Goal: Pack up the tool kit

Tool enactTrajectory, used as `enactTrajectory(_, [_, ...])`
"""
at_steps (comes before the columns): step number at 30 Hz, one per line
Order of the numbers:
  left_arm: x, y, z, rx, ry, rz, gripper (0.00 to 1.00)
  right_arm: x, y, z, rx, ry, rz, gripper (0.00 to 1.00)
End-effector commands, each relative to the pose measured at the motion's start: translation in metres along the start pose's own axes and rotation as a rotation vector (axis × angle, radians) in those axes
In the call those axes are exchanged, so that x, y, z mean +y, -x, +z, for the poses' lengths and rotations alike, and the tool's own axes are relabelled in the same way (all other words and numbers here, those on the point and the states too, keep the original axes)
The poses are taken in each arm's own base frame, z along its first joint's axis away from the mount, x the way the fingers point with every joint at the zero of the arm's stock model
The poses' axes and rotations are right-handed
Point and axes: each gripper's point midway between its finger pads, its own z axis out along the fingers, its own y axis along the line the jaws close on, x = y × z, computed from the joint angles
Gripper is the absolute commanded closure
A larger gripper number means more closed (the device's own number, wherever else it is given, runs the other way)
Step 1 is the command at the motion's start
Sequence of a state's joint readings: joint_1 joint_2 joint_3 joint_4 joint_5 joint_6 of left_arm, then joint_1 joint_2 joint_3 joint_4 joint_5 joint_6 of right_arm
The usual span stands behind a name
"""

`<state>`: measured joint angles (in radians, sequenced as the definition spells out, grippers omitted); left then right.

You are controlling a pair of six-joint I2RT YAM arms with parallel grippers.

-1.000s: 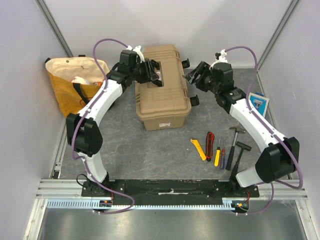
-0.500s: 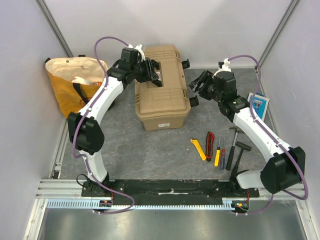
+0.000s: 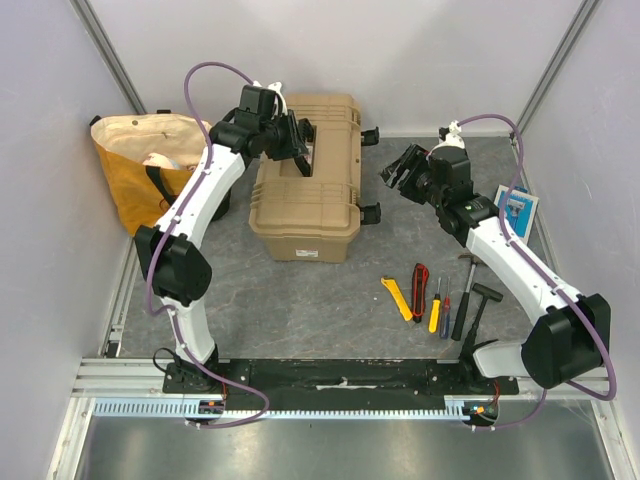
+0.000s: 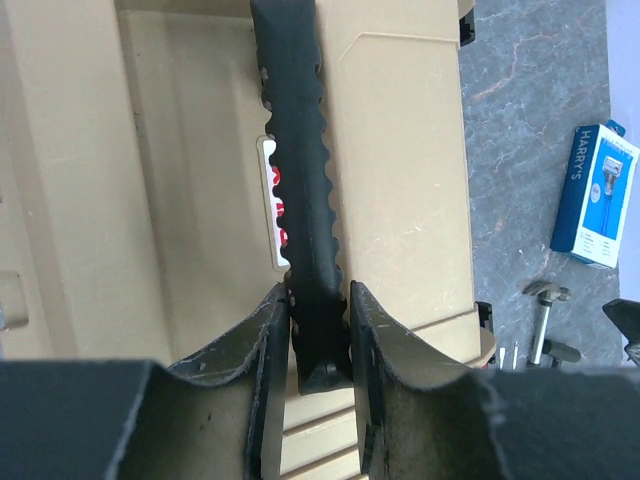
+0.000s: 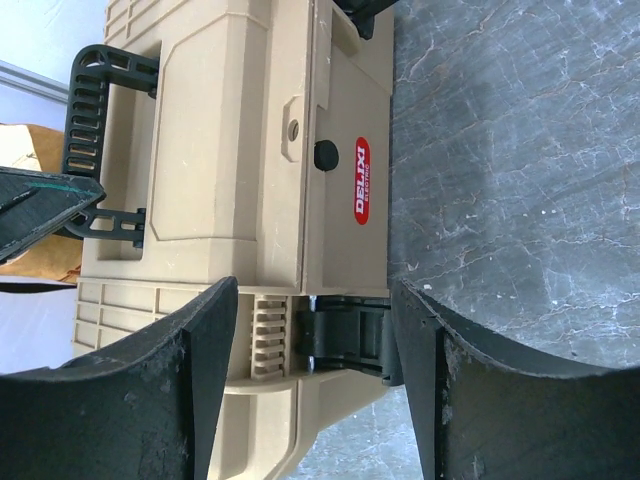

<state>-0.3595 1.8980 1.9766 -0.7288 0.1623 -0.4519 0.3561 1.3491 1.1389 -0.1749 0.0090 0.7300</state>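
We see a gray, stone-look desk (image 3: 300, 290) with pale walls (image 3: 400, 50) around it. The tan toolbox (image 3: 305, 205) sits closed at the far middle. The left claw (image 4: 318, 300) pinches its black handle (image 4: 295, 150). The right claw (image 5: 312, 285) is spread wide and holds nothing. A sticker (image 4: 272, 200) is half hidden. The red label (image 5: 362, 180) says DELIXI, and the blue packet (image 4: 597, 195) says HARRY'S.

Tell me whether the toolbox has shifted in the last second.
Yes. The toolbox has slid left, toward the yellow bag, with the left gripper clamped on its handle.
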Motion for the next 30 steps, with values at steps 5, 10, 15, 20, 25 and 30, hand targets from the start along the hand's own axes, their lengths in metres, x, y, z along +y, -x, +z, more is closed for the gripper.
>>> enactTrajectory(5, [-0.035,0.073,-0.054,-0.260,-0.102,0.150,0.98,-0.004,0.002,0.005,-0.021,-0.013,-0.028,0.30])
enactTrajectory(10, [-0.025,0.061,-0.029,-0.203,-0.085,0.168,0.76,-0.007,-0.001,0.007,-0.011,-0.020,-0.030,0.29])
enactTrajectory(15, [-0.025,0.056,-0.013,-0.170,-0.110,0.165,0.50,-0.009,-0.004,0.009,-0.004,-0.023,-0.031,0.29])
enactTrajectory(20, [-0.026,0.050,0.000,-0.138,-0.130,0.153,0.48,-0.010,-0.005,0.011,0.000,-0.025,-0.032,0.29])
enactTrajectory(25, [-0.018,0.042,0.011,-0.108,-0.105,0.151,0.47,-0.011,-0.005,0.011,-0.001,-0.030,-0.037,0.29])
enactTrajectory(30, [-0.006,0.035,0.019,-0.083,-0.053,0.154,0.41,-0.012,-0.006,0.013,0.003,-0.034,-0.041,0.29])
